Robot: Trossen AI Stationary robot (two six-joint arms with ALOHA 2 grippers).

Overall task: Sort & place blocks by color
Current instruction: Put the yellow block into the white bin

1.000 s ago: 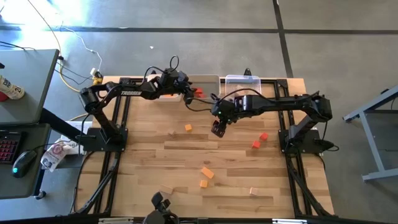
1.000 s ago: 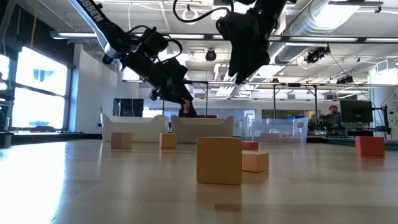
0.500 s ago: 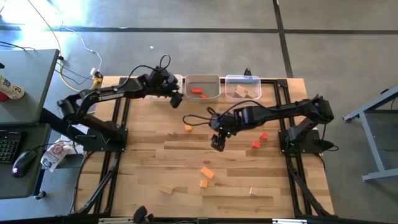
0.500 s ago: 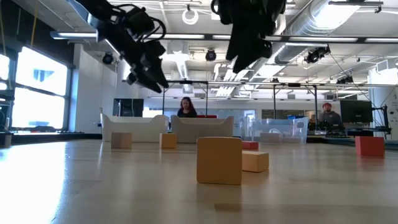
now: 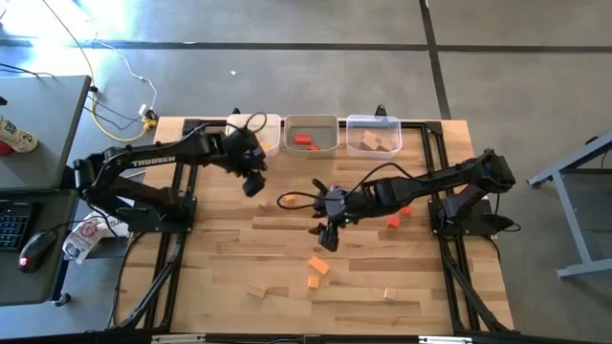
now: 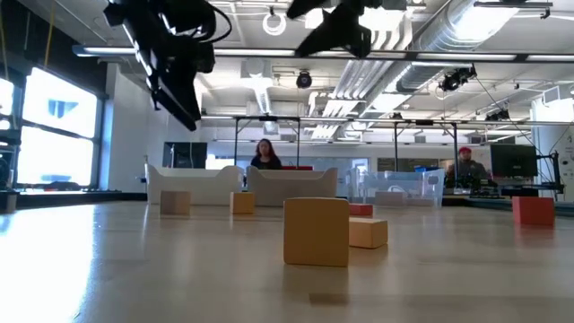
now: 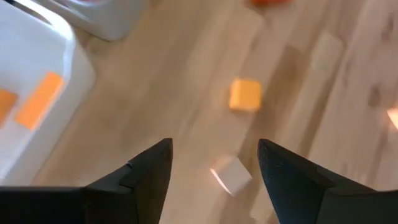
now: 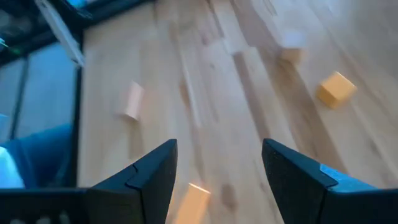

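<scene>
Orange blocks point(image 5: 318, 265) lie at lower centre of the overhead frame, just below the right gripper point(image 5: 326, 238), the nearer one, its fingers spread and empty. Upper left of centre, the left gripper point(image 5: 254, 183) hovers open, holding nothing, above a pale cube point(image 7: 231, 175).

Place: an open-plan lab or workshop hall.
Ceiling: exposed ducts point(image 6: 502, 40) are seen at the upper right of the low view.
Floor: bare concrete point(image 5: 287, 76) is seen around the table point(image 5: 229, 248).
Edge: a computer desk point(image 5: 33, 134) is seen at the left of the high view.
</scene>
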